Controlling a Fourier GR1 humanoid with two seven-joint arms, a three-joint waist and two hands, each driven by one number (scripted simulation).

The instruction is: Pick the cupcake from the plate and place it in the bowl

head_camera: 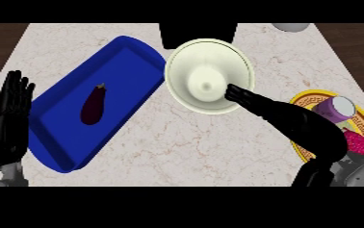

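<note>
Cupcake (334,109) half-hidden behind right robot hand (298,121), whose grip is unclear, reaching over bowl (186,63).

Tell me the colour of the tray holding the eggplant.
Deep blue tray, seen in the head view.

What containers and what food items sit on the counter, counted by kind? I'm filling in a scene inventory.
Trays: 1, blue tray
Bowls: 1, cream bowl
Plates: 1, yellow plate, partly hidden by the right hand
Eggplants: 1, eggplant in the tray
Cupcakes: 1, cupcake on the plate
Other food items: 1, pink item on the plate
Total: 6
</note>
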